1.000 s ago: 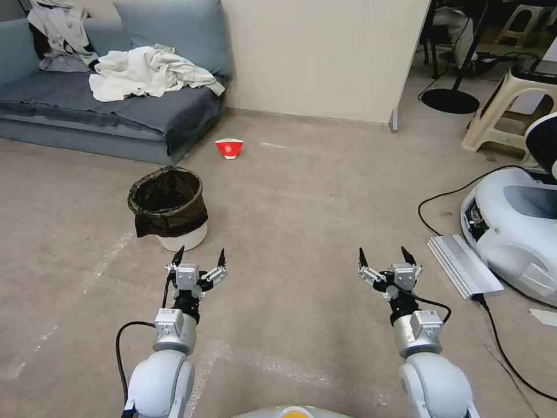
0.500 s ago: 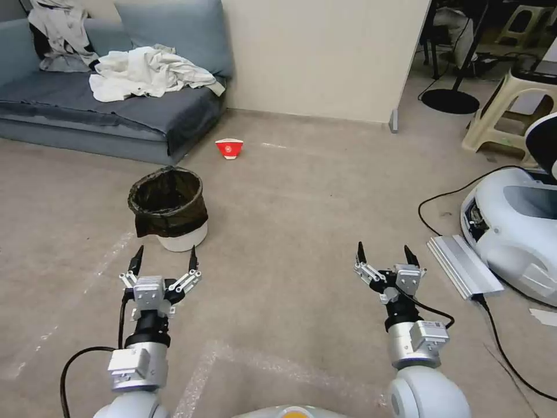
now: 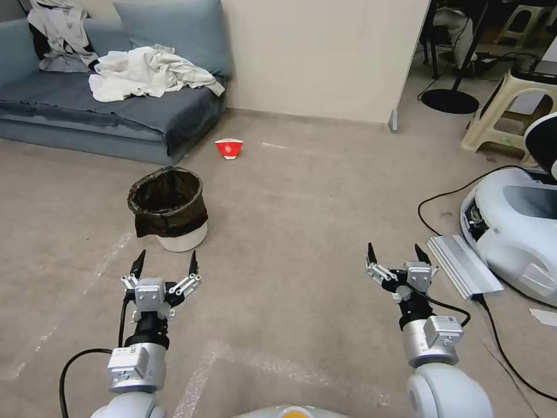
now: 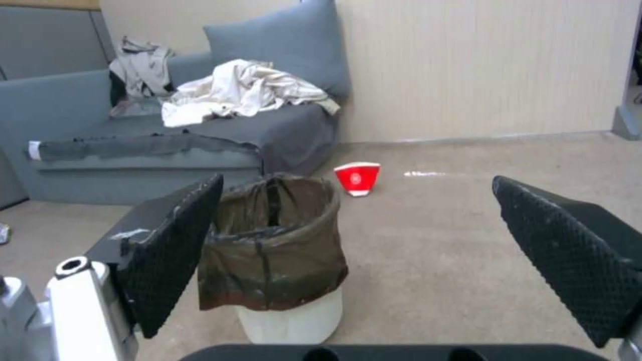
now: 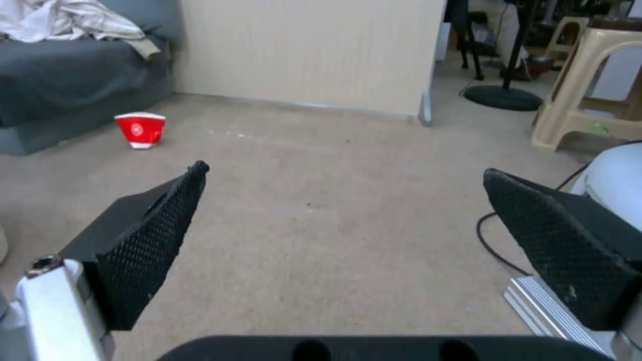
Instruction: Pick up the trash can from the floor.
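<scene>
The bin (image 3: 168, 208) stands upright on the floor (image 3: 301, 197), its dark bag folded over the rim and the white base showing below. It sits just in front of the sofa (image 3: 110, 110), with the red bowl (image 3: 230, 148) on the carpet beyond it, nearer the wall (image 3: 319, 52).

My left gripper (image 3: 165, 268) hovers above the floor just short of the bin, on my side of it, not touching it; its two black fingers (image 3: 138, 265) are spread wide apart and hold nothing. In the left wrist view the bin (image 4: 278, 255) stands between the spread fingers (image 4: 175, 245), closer to the one on the sofa (image 4: 134, 140) side, with the bowl (image 4: 358, 178) behind it.

My right gripper (image 3: 398, 258) hangs over bare floor well apart from the bin, off to its right, near the flat metal plate (image 3: 464, 264) and a black cable (image 3: 447, 194). Its fingers (image 3: 372, 254) are likewise spread and hold nothing. The right wrist view shows open carpet (image 5: 334, 200) between the fingers (image 5: 144, 240).
</scene>
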Motion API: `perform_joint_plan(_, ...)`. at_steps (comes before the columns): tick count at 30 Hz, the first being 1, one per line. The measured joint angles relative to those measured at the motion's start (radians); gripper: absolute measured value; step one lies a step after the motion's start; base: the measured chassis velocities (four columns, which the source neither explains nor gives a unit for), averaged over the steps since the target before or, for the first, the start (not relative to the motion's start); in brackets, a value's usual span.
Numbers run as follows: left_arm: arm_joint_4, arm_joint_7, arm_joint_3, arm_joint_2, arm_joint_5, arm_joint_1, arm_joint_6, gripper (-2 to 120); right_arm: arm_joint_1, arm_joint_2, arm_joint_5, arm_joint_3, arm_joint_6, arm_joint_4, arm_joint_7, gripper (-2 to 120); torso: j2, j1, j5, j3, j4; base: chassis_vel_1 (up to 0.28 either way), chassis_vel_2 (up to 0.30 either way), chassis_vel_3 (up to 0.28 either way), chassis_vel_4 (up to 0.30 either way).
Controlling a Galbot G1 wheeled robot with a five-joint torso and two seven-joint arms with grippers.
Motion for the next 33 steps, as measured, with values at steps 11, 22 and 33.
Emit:
perform_joint_plan(11,0.003,0.011,0.000,-0.002,0.000,-0.001,-0.017,100,-0.014,0.005,0.028,-0.002,0.007,0.001,0.005,100,0.000,0.000,0.0000,0.000,0.0000,0.000,0.000,0.000,0.000)
perform_joint_plan(22,0.017,0.019,0.002,-0.002,0.002,-0.001,-0.034,100,-0.014,0.008,0.036,-0.004,0.010,0.000,0.016,100,0.000,0.000,0.0000,0.000,0.0001,0.028,0.025,0.027,0.024)
perform_joint_plan(33,0.022,0.028,0.004,-0.003,0.013,0.001,-0.038,100,-0.010,0.009,0.036,-0.009,0.010,-0.008,0.031,100,0.000,0.000,0.0000,0.000,0.0000,0.062,0.073,0.064,0.068)
